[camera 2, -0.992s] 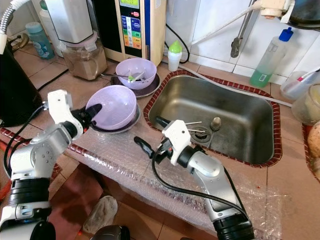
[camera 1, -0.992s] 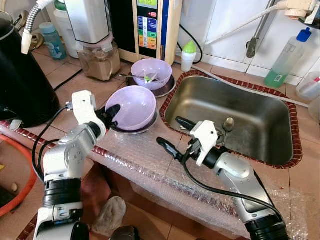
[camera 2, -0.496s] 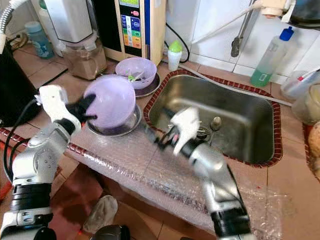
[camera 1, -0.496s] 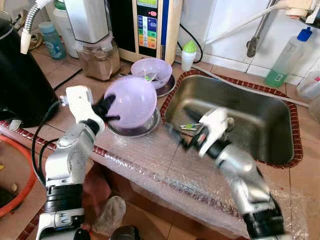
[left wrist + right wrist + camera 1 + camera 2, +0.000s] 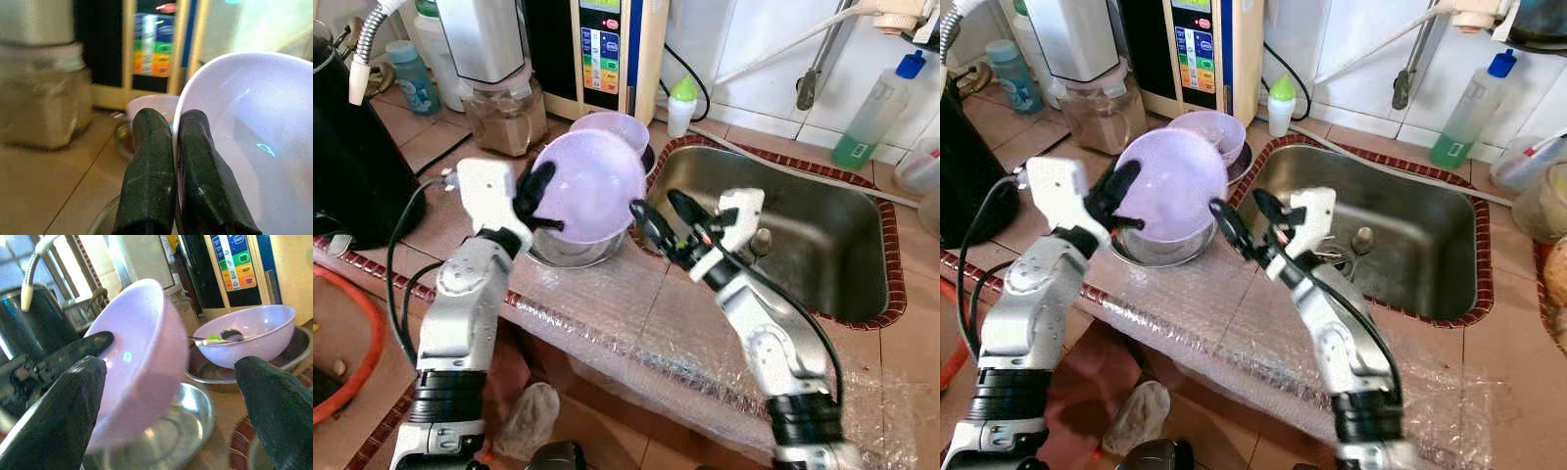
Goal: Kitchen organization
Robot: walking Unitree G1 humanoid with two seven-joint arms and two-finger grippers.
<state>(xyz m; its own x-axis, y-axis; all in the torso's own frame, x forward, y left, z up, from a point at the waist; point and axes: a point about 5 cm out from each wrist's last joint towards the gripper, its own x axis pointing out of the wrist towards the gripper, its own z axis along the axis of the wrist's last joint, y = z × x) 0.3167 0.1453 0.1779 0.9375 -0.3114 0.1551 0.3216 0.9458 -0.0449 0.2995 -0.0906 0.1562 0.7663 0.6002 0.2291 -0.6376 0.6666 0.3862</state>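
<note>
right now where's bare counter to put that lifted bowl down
Free: the bubble-wrap strip in front of the steel plate and the sink; the tiles between kettle and plate. Crowded: the back, with the second bowl, blender and bottles.

My left gripper (image 5: 540,192) is raised with its jaws pinched on the rim of a lilac bowl (image 5: 591,186), which is tilted. My right gripper (image 5: 664,217) reaches toward it, jaws spread wide.
</note>
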